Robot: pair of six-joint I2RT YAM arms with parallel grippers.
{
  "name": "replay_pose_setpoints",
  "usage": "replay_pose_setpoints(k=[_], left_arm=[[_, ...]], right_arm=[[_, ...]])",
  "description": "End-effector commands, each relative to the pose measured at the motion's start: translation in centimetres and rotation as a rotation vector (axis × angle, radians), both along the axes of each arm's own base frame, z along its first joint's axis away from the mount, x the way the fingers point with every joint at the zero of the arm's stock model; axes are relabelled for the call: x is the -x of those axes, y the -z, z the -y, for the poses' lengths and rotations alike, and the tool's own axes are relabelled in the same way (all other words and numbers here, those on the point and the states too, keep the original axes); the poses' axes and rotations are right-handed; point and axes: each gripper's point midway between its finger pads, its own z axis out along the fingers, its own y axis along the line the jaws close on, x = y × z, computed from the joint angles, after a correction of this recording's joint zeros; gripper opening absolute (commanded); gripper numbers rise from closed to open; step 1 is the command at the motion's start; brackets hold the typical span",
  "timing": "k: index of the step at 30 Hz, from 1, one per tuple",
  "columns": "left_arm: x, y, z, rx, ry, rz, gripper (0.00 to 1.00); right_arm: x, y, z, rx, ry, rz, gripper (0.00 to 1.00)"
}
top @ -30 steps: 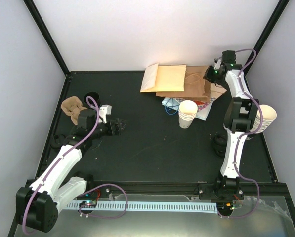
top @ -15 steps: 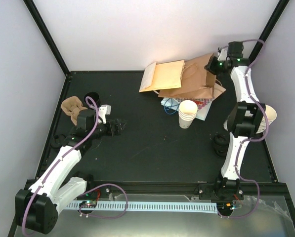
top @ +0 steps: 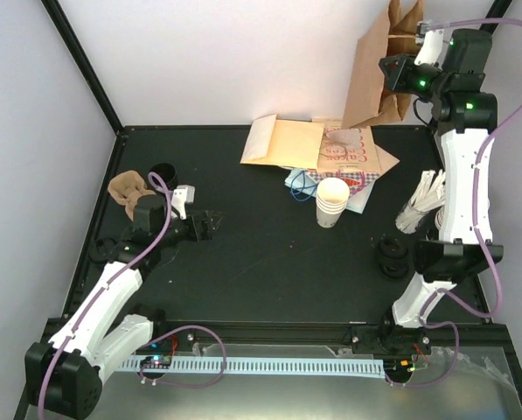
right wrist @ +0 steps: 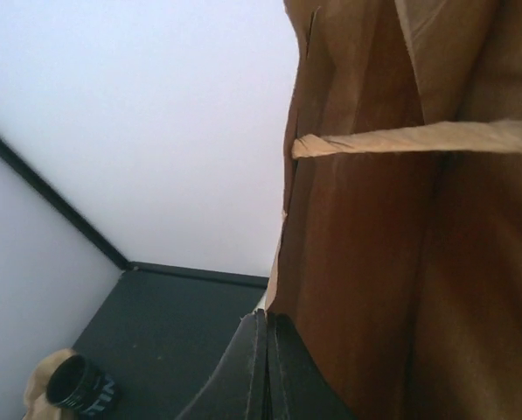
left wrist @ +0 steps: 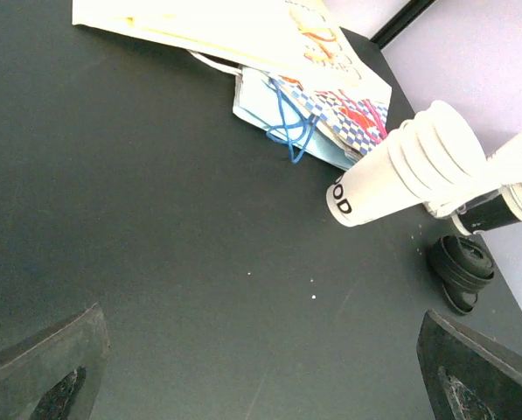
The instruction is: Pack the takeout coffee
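My right gripper (top: 392, 72) is raised high at the back right, shut on the edge of a brown paper bag (top: 370, 74) that hangs upright off the table. In the right wrist view the shut fingertips (right wrist: 267, 325) pinch the brown paper bag (right wrist: 392, 262), whose paper handle crosses it. My left gripper (top: 210, 225) hovers above the table at the left, open, with only bare tabletop between its fingers (left wrist: 42, 367). A nested stack of cream cups (top: 332, 201) stands mid-table, seen tilted in the left wrist view as the cup stack (left wrist: 409, 171). No single takeout coffee cup shows.
Flat envelopes (top: 287, 142) and a printed paper bag (top: 348, 149) lie at the back, over checkered paper with a blue cord (left wrist: 287, 131). Black lids (top: 392, 256) sit by the right arm, another cup stack (top: 422, 203) beside it. A brown wad (top: 129, 192) and a black ring (top: 163, 170) lie far left.
My right arm has swung up and back, lifting the brown bag off the pile until it hangs upright, uncovering the printed bag below. The left arm has not moved.
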Motion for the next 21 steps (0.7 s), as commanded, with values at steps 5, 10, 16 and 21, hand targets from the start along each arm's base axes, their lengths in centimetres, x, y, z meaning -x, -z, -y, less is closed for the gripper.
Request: replay_pose_setpoints(k=[5, 10, 16, 21], left_arm=[[0.5, -3.0, 0.4, 0.043, 0.011, 0.063, 0.99], [1.0, -3.8, 0.1, 0.045, 0.000, 0.085, 0.99], [1.8, -4.6, -1.3, 0.031, -0.072, 0.092, 0.99], [3.2, -5.4, -1.8, 0.054, -0.091, 0.104, 0.99]], right_arm=[[10.7, -7.8, -8.4, 0.032, -0.271, 0.220, 0.01], [16.4, -7.4, -13.4, 0.007, -0.414, 0.224, 0.01], [20.6, -4.7, -16.6, -0.041, -0.539, 0.152, 0.01], [21.0, 2.9, -17.8, 0.028, -0.540, -0.036, 0.01]])
